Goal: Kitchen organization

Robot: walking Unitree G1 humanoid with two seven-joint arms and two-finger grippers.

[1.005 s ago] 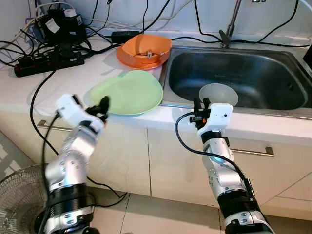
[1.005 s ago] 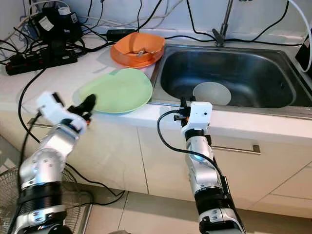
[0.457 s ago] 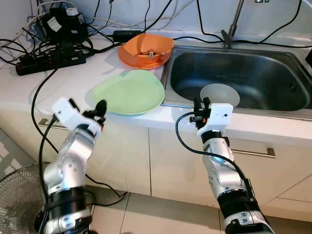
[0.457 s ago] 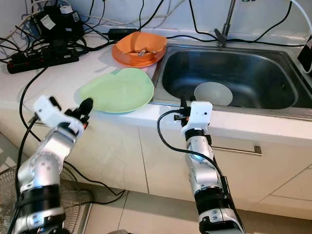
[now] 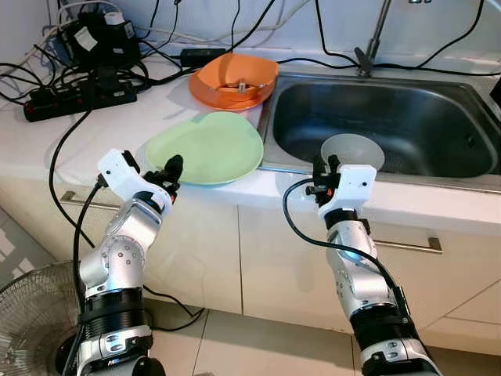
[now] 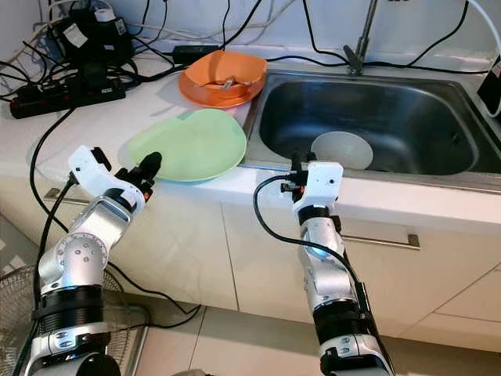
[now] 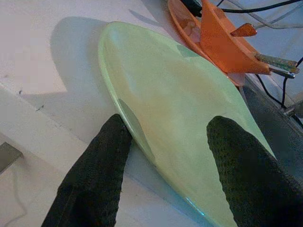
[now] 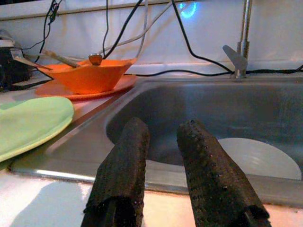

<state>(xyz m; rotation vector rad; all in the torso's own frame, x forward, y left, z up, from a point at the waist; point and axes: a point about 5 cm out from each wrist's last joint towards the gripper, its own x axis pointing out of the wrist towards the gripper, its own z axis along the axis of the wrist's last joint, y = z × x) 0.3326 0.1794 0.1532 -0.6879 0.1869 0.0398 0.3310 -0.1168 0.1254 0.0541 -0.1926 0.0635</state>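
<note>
A pale green plate (image 5: 207, 147) lies on the white counter, just left of the sink. My left gripper (image 5: 171, 168) is open at the plate's near left rim. In the left wrist view the two fingers (image 7: 94, 179) stand wide apart with the plate (image 7: 189, 118) rim between them; I cannot tell if they touch it. An orange bowl (image 5: 235, 77) with utensils in it sits on an orange plate behind. A white bowl (image 5: 352, 150) rests in the steel sink (image 5: 423, 110). My right gripper (image 5: 323, 166) is at the sink's front edge, open by a narrow gap and holding nothing.
A faucet (image 5: 372, 39) rises behind the sink. A black power strip (image 5: 78, 98), adapters and several cables crowd the counter's back left. A floor fan (image 5: 31, 313) stands low on the left. Cabinet fronts with a drawer handle (image 5: 411, 244) are below the counter.
My left arm has swung a little to the right, bringing its fingertips closer to the green plate's rim. The right arm has stayed in place.
</note>
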